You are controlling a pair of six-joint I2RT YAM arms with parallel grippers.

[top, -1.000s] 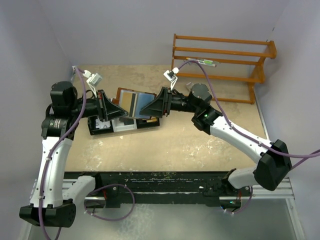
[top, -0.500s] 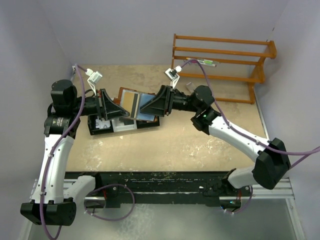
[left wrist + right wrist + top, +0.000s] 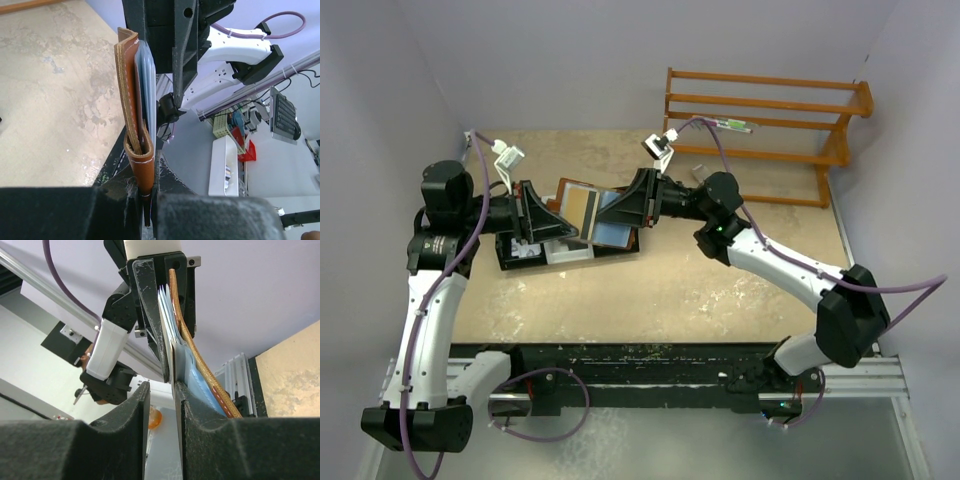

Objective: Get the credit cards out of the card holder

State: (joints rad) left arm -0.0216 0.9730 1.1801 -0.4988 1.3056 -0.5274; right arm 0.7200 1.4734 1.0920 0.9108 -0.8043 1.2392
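My left gripper (image 3: 558,226) is shut on the folded end of the brown leather card holder (image 3: 578,204) and holds it roughly flat, open face up, above the table. In the left wrist view its fingers (image 3: 120,210) clamp the holder (image 3: 128,85), with light blue credit cards (image 3: 145,75) in it. My right gripper (image 3: 622,214) meets the holder from the right. In the right wrist view its jaws (image 3: 161,405) stand slightly apart around the edge of a pale card (image 3: 173,360). That card lies against the right finger, beside the blue lining and the holder's leather (image 3: 200,362).
A black-and-white compartment tray (image 3: 535,252) lies on the table under the left gripper. An orange wooden rack (image 3: 760,120) stands at the back right. Grey walls close the table on the left, back and right.
My right gripper has moved a little up and closed further onto the holder. The holder has tilted slightly. My left gripper has kept its hold.
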